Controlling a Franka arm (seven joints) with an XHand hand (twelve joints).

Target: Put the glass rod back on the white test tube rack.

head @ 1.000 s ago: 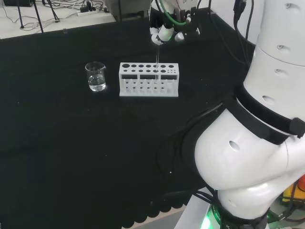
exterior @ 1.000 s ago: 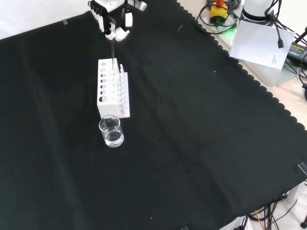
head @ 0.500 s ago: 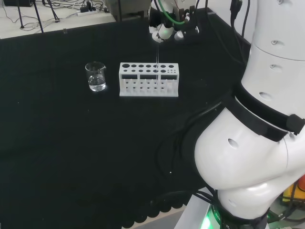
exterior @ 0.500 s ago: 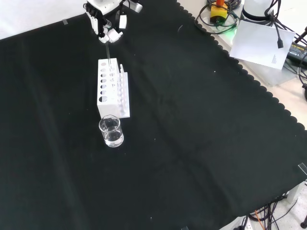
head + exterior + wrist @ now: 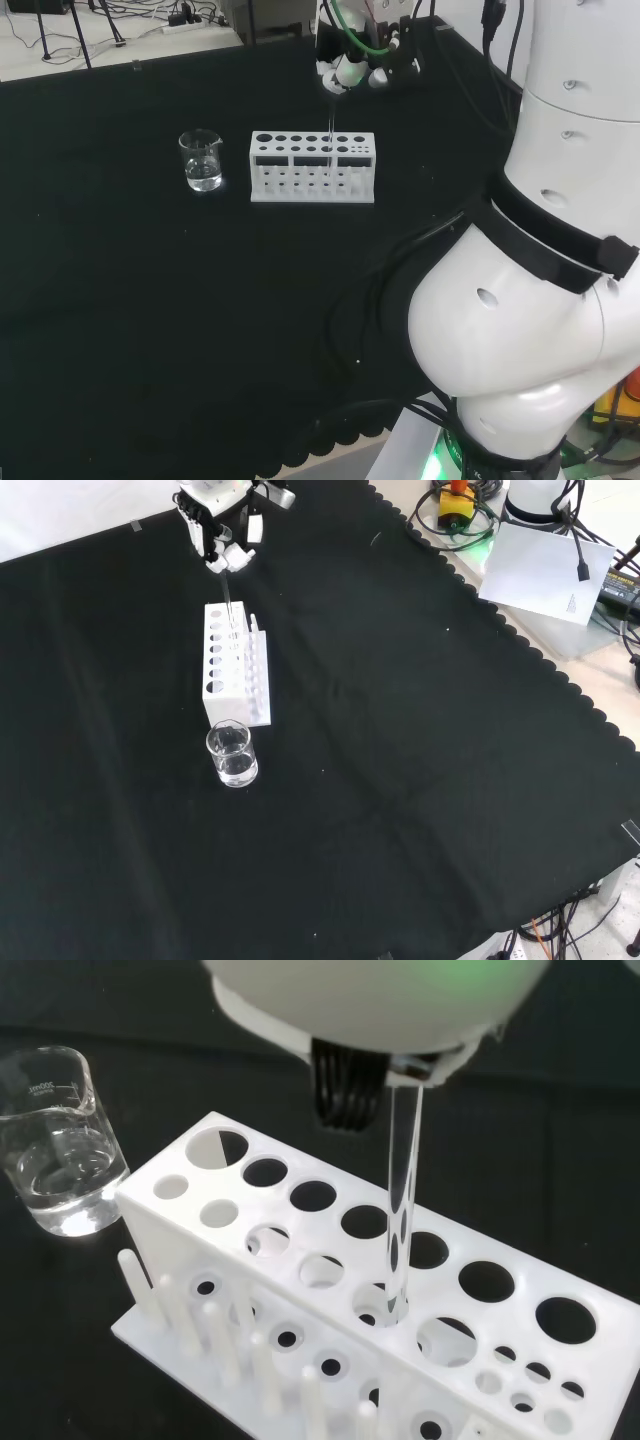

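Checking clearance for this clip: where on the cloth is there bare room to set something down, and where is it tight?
In the front view, the black cloth lies bare to the right of the white rack and below the beaker. It is tight at the rack's far end, where the robot hand holds the glass rod in a hole, and in the short gap between rack and beaker.

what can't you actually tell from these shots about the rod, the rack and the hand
- Glass rod: its top end in the wrist view is hidden behind a blurred white part of the hand, so the grip cannot be seen.
- Rod's lower end: it passes through a hole in the white test tube rack; how far down it reaches cannot be told.
- Hand in the front view: cut off by the top edge.
- Beaker: liquid level too small to judge in the head view.
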